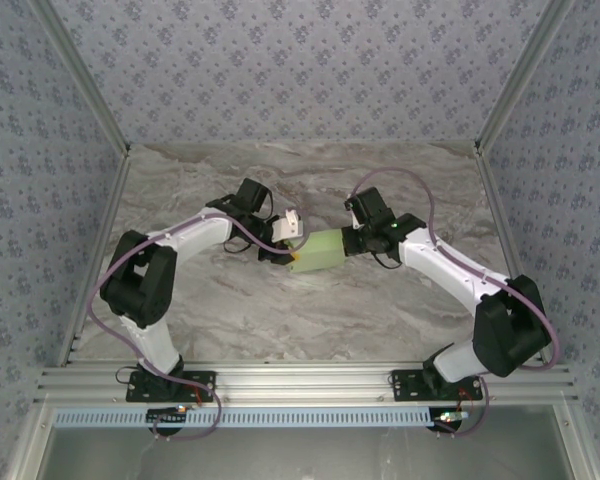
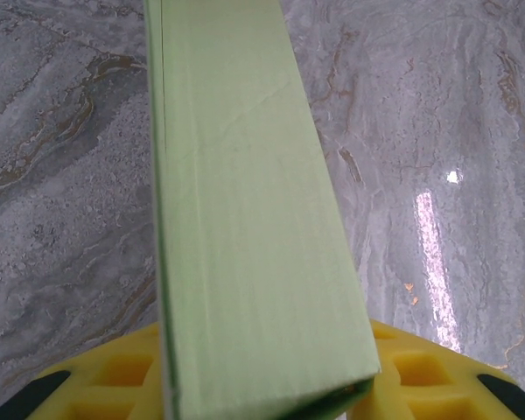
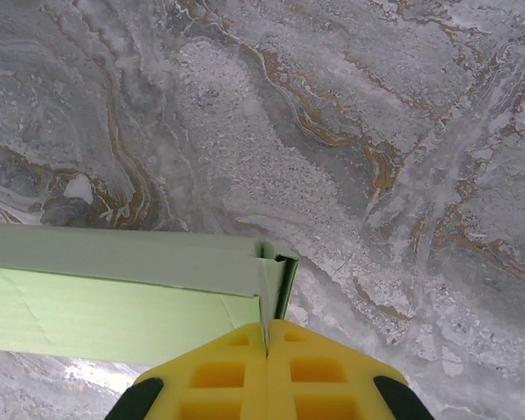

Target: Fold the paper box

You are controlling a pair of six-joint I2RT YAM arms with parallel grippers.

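two grippers: the left gripper (image 1: 285, 254) is clamped across one end of the paper box (image 1: 318, 250), and the right gripper (image 1: 352, 240) has its jaws pressed together on thin card at the other end.
left hold: the box body runs out between the yellow pads (image 2: 424, 378), its long faces flat and its creases square.
right hold: the pads meet on a thin edge of card by the box's end corner (image 3: 278, 262). the end looks not yet fully tucked.
box place: about the middle of the marble worktop (image 1: 230, 320), well apart from every edge. whether its underside touches the surface cannot be told.
step in hand: probably closing the right end while the left arm steadies the body.
doing it well: hold the left clamp firm but light, as thin card dents easily. push the flap along its crease, straight toward the box's long axis, without twisting. let go only once it seats.
edges: side walls (image 1: 40, 200) and the near rail (image 1: 300, 380) stand far from the work.
open room: bare worktop lies on all sides, so either arm can back away outward.
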